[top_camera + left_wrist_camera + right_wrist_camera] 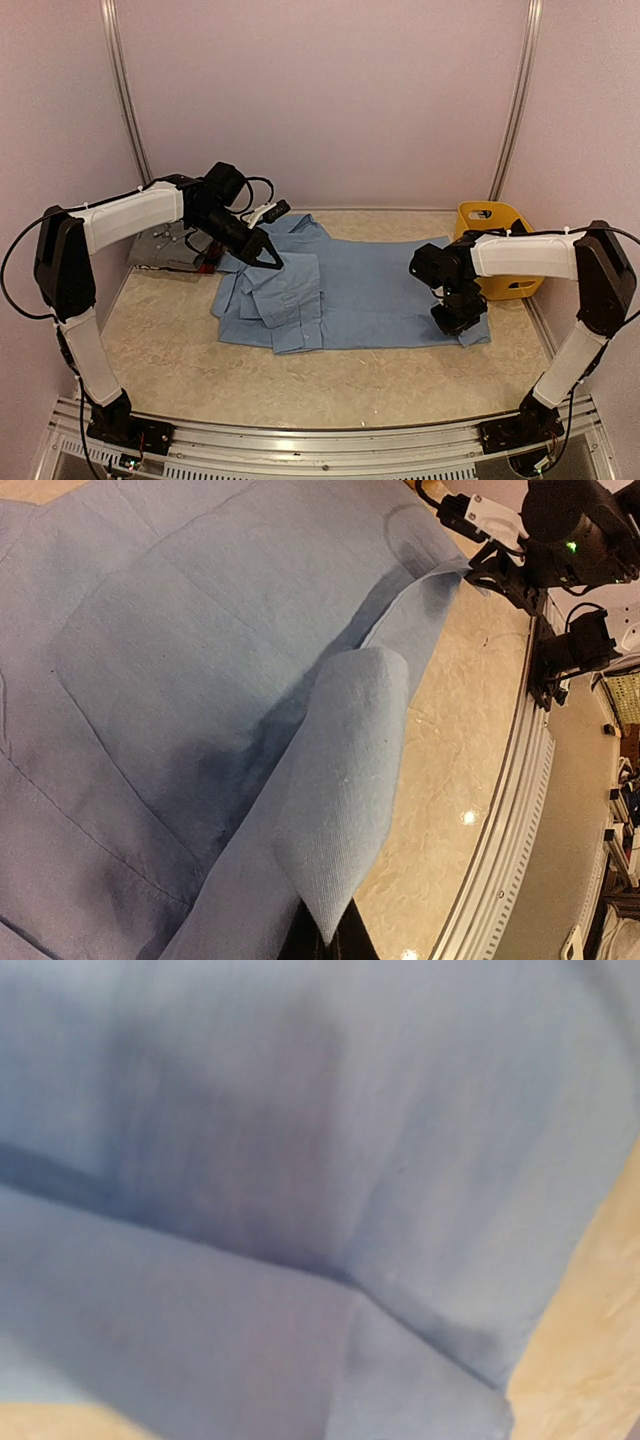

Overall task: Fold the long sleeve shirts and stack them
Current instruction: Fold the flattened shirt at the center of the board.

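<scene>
A pale table (pixel 330 395) carries the light blue shirt (pixel 375 290), spread across its middle, collar end bunched at left, hem at right beside a yellow basket (pixel 490 218). The left gripper (pixel 265 252) is clenched on a raised fold of cloth near the collar; the right gripper (pixel 452 320) sits down on the hem's near corner, and whether it has caught cloth cannot be told. A clean fold likely needs that corner firmly pinched, then both ends carried together, edge taut.

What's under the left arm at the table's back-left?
A grey shirt, plus a sliver of red cloth at its edge. The left arm covers the rest of both.
</scene>
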Controlling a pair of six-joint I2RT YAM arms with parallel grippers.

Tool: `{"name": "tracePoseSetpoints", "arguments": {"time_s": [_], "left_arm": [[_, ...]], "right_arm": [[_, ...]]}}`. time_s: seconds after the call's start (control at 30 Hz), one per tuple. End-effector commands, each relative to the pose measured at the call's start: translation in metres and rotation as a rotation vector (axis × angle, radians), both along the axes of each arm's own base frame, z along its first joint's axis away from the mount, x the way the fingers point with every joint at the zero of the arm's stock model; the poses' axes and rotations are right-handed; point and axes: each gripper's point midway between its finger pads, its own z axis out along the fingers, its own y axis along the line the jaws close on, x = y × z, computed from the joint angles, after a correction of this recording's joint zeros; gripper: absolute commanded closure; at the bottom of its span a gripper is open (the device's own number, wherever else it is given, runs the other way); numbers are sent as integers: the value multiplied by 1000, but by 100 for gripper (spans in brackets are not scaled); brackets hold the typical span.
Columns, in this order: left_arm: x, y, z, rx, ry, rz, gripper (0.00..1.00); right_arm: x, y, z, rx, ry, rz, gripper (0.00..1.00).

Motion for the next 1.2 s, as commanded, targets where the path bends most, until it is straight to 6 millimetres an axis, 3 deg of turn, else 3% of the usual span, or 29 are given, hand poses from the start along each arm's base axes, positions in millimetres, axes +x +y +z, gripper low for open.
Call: {"name": "tracePoseSetpoints", "arguments": {"time_s": [0.0, 0.23, 0.43, 0.67, 0.87, 0.97, 1.17], "left_arm": [[5, -3, -3, -4, -14, -8, 100], [6, -2, -3, -6, -15, -8, 100], [11, -1, -6, -9, -5, 12, 100], [22, 0, -12, -6, 14, 54, 100], [39, 6, -35, 46, 39, 141, 100], [52, 9, -45, 77, 33, 202, 100], [85, 10, -47, 106, -17, 299, 99]], "right_arm": [[8, -3, 11, -36, -29, -5, 81], [21, -19, 16, -88, -51, -71, 79], [41, -41, 18, -141, -90, -141, 69], [66, -35, 17, -105, -127, -126, 55], [76, -36, 22, -126, -161, -109, 49], [87, -21, 35, -32, -217, -76, 47], [100, 38, 61, 287, -305, 57, 39]]}}
